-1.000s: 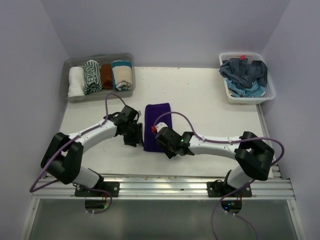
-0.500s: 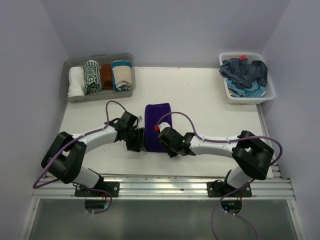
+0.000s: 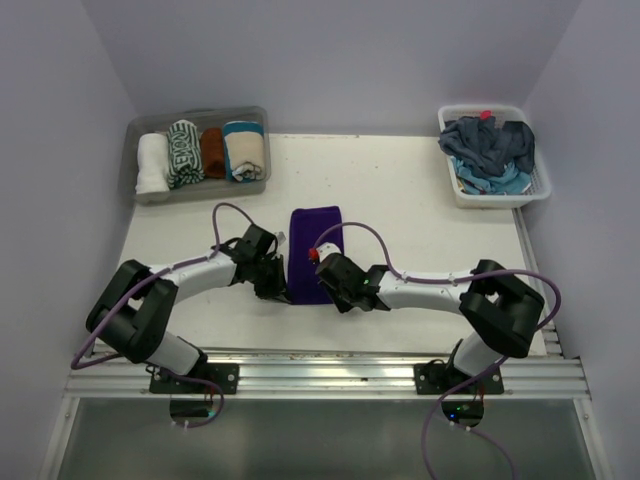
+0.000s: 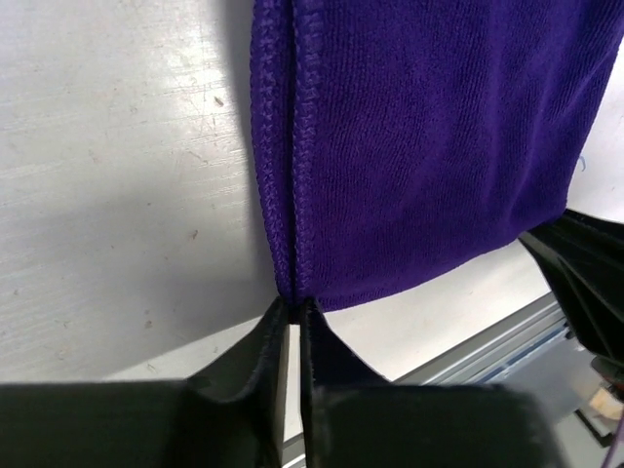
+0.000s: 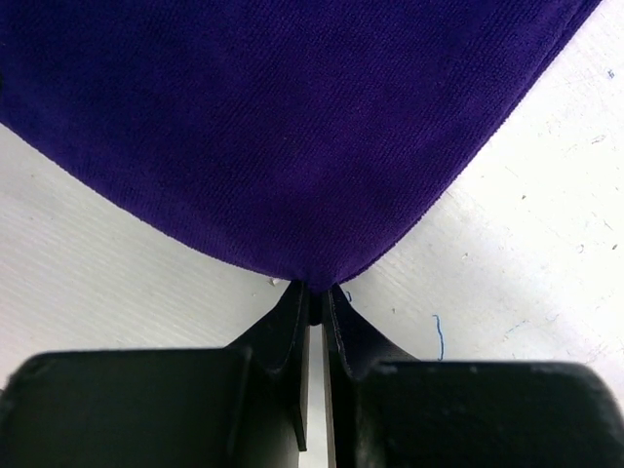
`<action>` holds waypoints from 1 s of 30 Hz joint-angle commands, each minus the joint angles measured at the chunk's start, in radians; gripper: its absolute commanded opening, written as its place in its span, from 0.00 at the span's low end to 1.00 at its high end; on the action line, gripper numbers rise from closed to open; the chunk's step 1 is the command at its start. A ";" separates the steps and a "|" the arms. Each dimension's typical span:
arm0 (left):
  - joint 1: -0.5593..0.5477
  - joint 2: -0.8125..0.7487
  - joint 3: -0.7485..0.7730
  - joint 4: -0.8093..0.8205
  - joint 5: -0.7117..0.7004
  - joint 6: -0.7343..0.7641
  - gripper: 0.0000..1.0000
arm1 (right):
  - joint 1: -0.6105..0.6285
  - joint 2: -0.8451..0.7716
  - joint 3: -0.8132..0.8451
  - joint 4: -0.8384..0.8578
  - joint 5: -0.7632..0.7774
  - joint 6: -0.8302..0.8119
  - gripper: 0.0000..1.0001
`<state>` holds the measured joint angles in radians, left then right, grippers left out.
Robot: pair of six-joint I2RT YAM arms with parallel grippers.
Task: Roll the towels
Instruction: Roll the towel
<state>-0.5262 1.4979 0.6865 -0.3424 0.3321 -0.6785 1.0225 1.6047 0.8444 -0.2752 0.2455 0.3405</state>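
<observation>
A deep purple towel point(image 3: 314, 240) lies folded flat in the middle of the table, its long side running away from the arms. My left gripper point(image 3: 284, 288) is shut on the towel's near left corner; in the left wrist view the stitched hem point(image 4: 283, 175) runs straight into the closed fingertips point(image 4: 292, 302). My right gripper point(image 3: 326, 290) is shut on the near right corner, and the purple cloth point(image 5: 283, 127) bunches into its tips point(image 5: 317, 290). Several rolled towels point(image 3: 205, 152) sit in the clear tub.
The clear plastic tub point(image 3: 140, 190) stands at the far left corner. A white lattice basket point(image 3: 540, 185) with a heap of loose blue and grey towels point(image 3: 488, 148) stands at the far right. The metal rail point(image 3: 320, 375) runs along the near edge.
Both grippers have moved in onto the purple towel's near corners and closed on them. The towel itself still lies flat.
</observation>
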 commanded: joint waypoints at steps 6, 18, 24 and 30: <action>-0.006 -0.025 0.074 -0.069 -0.039 -0.006 0.00 | -0.010 -0.051 0.005 -0.025 0.047 0.008 0.00; -0.005 0.016 0.222 -0.155 -0.070 -0.006 0.00 | -0.041 -0.114 0.067 -0.091 0.074 -0.037 0.00; -0.003 0.045 0.265 -0.184 -0.084 -0.001 0.00 | -0.082 -0.086 0.108 -0.090 0.058 -0.066 0.00; -0.004 0.021 0.229 -0.242 -0.044 0.034 0.00 | -0.084 -0.092 0.075 -0.102 -0.032 -0.048 0.01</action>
<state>-0.5289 1.5391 0.9188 -0.5335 0.2646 -0.6708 0.9386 1.5166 0.9234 -0.3527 0.2642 0.2974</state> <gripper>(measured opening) 0.015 0.076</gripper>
